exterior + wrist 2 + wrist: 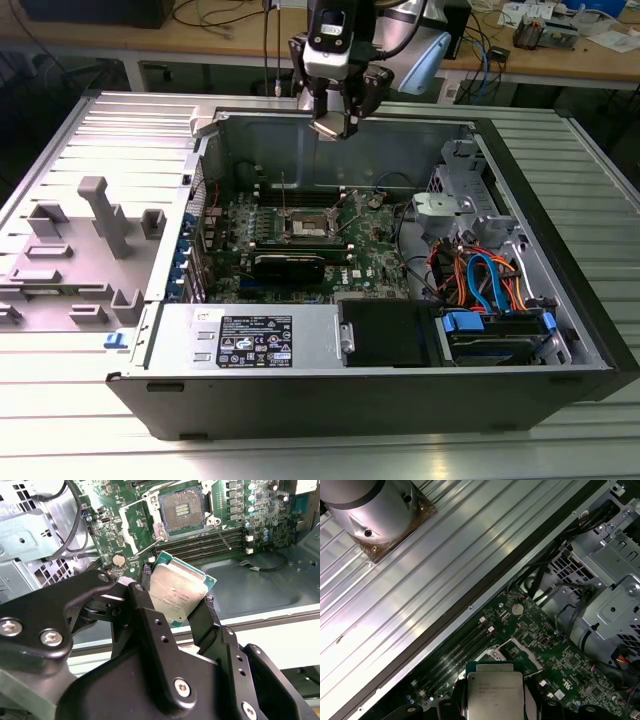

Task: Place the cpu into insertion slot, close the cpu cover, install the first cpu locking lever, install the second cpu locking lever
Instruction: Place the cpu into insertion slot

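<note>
- Claw (338,122) grips the cpu (181,591) by its edges, well apart from the open insertion slot (182,509).
- Keep it level, square to the slot, clear of raised locking levers (223,536).

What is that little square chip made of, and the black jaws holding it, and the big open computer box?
The cpu: silver-grey metal top with a dull brushed sheen; its edge is green, like circuit board. The jaws of the gripper: matt black with screw heads; metal or hard plastic, hard to tell. The computer case: bare grey sheet metal with folded edges, probably steel.
</note>
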`<state>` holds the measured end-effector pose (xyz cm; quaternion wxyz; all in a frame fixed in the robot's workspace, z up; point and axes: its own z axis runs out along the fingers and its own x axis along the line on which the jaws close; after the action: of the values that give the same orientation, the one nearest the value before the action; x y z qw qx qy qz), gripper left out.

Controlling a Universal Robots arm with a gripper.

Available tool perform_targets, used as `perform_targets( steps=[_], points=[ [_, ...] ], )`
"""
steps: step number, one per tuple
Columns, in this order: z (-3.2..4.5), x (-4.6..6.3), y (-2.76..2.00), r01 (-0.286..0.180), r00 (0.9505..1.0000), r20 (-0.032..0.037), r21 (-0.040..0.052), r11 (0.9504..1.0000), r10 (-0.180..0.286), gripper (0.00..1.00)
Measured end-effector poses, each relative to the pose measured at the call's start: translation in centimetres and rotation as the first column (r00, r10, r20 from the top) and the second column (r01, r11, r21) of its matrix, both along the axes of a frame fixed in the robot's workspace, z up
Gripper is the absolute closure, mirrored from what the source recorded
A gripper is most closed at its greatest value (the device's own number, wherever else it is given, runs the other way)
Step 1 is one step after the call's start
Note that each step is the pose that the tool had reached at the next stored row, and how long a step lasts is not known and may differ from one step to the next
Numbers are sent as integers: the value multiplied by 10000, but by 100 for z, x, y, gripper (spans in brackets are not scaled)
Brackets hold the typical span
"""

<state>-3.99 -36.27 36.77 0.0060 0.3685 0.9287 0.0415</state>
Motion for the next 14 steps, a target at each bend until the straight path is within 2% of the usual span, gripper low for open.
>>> perform_targets(
  steps=[14],
  points=[
    [0, 0, 0, 517, 9987, 0, 0, 9987, -517, 45]
  ],
)
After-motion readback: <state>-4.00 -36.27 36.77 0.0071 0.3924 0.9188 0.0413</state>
